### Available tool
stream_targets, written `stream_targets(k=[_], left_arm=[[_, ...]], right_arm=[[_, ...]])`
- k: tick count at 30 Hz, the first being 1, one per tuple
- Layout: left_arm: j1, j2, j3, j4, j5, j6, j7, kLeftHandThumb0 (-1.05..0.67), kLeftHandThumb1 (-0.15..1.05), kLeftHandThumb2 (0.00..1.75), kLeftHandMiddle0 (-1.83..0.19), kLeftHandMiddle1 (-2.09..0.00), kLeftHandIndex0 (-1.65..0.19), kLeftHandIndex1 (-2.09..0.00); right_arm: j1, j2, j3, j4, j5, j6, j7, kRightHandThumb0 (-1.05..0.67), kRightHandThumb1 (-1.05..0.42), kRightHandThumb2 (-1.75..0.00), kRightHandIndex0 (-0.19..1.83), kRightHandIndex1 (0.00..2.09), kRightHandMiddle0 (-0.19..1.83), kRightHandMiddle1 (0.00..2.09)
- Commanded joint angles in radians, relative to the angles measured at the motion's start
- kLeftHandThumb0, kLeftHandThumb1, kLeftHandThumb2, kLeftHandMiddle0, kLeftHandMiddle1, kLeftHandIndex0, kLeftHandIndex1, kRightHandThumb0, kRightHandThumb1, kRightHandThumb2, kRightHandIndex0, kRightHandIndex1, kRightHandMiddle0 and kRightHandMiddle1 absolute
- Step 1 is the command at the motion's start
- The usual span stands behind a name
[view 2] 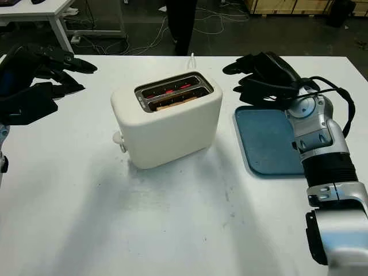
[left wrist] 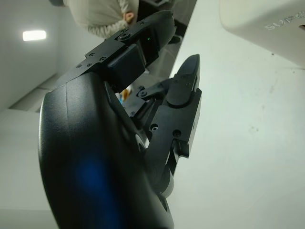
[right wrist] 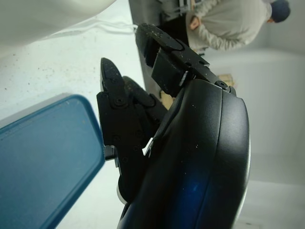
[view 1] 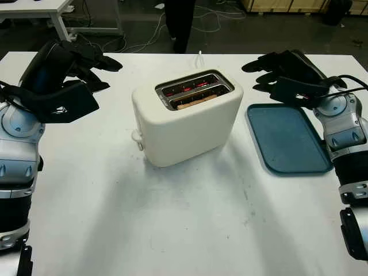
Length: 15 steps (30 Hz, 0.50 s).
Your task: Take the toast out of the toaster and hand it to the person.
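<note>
We saw the toast sitting in the near slot of the cream toaster mid-desk. Our left hand hovered near the left edge and our right hand over the blue tray's far end, fingers loosely extended, pinching nothing. A person stood beyond the far edge.

The toaster has a cream shell that looks like smooth plastic with a soft sheen; the frame around its slots looks like dark shiny metal; the toast in the near slot has a dry, matt brown edge. The worktop is white, matt and a little scuffed; the tray is blue-green plastic, matt; the left hand and the right hand have black plastic shells, glossy on the curved backs; the forearms look like silver brushed metal.
</note>
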Motion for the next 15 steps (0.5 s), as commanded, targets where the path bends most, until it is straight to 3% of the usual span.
stream_targets(k=[1, 15], left_arm=[[-0.004, -0.001, -0.004, -0.002, 0.002, -0.007, 0.000, -0.03, 0.87, 0.00, -0.92, -0.70, -1.05, -0.05], [-0.013, 0.000, -0.005, 0.008, -0.003, -0.021, -0.002, -0.02, 0.86, 0.00, -0.93, -0.73, -1.06, -0.05]], right_arm=[[-0.007, 0.002, 0.000, -0.014, 0.003, 0.004, -0.003, -0.20, -0.92, -0.06, 0.92, 0.00, 0.80, 0.00], [-0.009, 0.002, 0.004, -0.006, 0.001, -0.010, -0.003, -0.22, -0.92, -0.06, 0.92, 0.00, 0.81, 0.00]])
